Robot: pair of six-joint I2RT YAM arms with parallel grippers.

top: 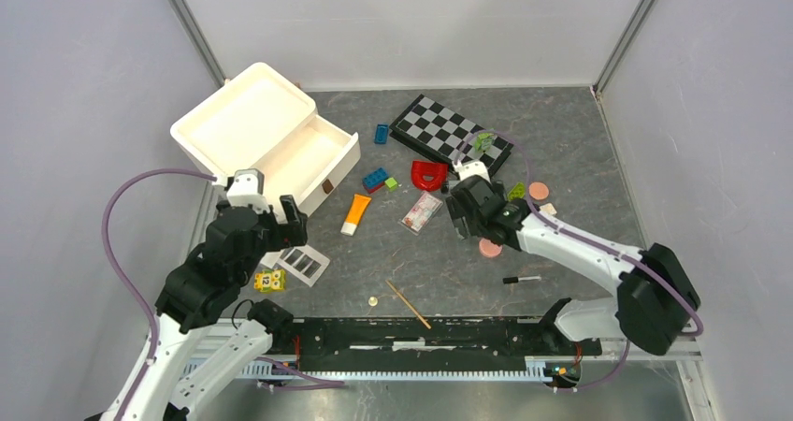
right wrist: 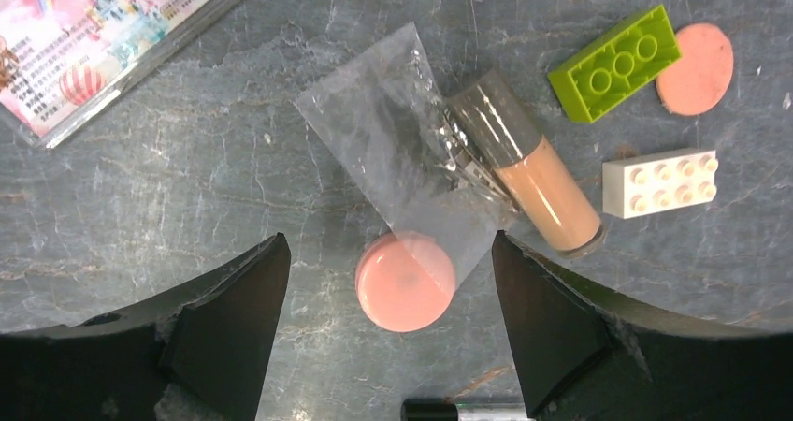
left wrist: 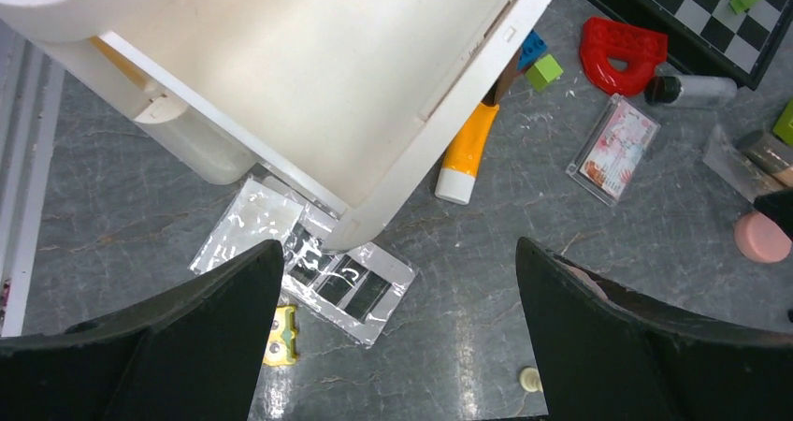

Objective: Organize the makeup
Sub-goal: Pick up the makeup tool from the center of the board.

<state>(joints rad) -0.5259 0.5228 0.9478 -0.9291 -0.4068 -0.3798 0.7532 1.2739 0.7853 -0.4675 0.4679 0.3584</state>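
— Lowering onto the pink disc (right wrist: pixel 405 281) seems to be the step for the right gripper (right wrist: pixel 388 253). How would you do it well?

— Come straight down and centre on it first. From the wrist camera, the disc lies flat on the table (right wrist: pixel 187 206), slightly towards the right finger. Its top edge is tucked under a corner of the clear bag (right wrist: pixel 388 126). I would pinch low across the rim, or the bag may come up with it.

— And the peach tube (right wrist: pixel 524 164)?

— It lies just beside the disc, slanting up across the bag. The right finger comes down near it and could nudge it, so go slowly.

— How wide is that gripper?

— Spread wide, well clear of the disc on both sides. It holds nothing and touches nothing that I can see.

— The left gripper (left wrist: pixel 400 251)?

— Also spread wide with nothing in it. It hangs by the near corner of the open white box (top: pixel 271 136), above the palette (left wrist: pixel 346 285). The orange tube (left wrist: pixel 465 150) lies just beyond that corner.

— So the disc goes in the box?

— That is my guess. The box is well apart from the disc, at the far left.
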